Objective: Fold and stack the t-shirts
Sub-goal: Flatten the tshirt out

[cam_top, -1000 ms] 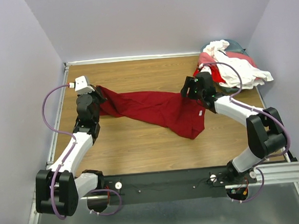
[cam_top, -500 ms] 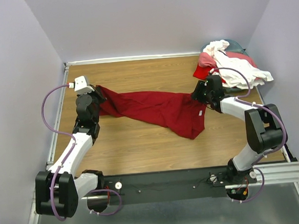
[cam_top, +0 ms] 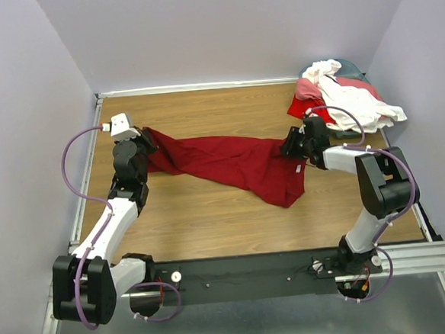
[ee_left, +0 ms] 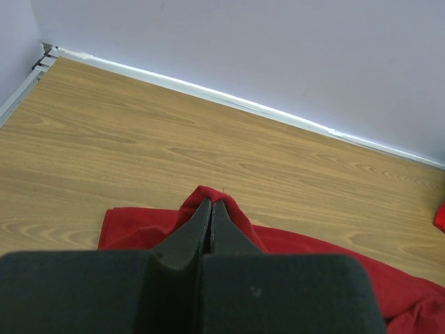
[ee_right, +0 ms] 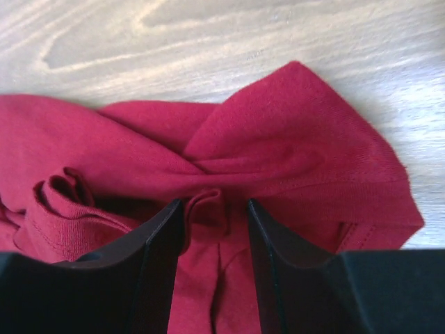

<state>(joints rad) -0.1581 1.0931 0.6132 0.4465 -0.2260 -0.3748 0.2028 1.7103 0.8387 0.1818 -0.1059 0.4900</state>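
The large dark crimson t-shirt [cam_top: 234,162] lies stretched and rumpled across the middle of the wooden table. My left gripper [cam_top: 146,138] is shut on its left end; in the left wrist view the cloth [ee_left: 149,226] bunches around the closed tips [ee_left: 211,203]. My right gripper [cam_top: 290,148] is open and pressed down over the shirt's right end; in the right wrist view a fold of crimson cloth [ee_right: 208,209] stands between the two fingers [ee_right: 167,229]. A heap of white [cam_top: 359,100], lighter red-pink [cam_top: 309,92] and teal [cam_top: 349,68] shirts lies at the back right corner.
The wooden table [cam_top: 210,214] has walls at the back and both sides. A metal rail [cam_top: 86,176] runs along the left edge. The arm bases stand on a black bar [cam_top: 245,276] at the near edge.
My right gripper has dropped down and come closer onto the right end of the crimson shirt. The left arm and the shirt have not moved.
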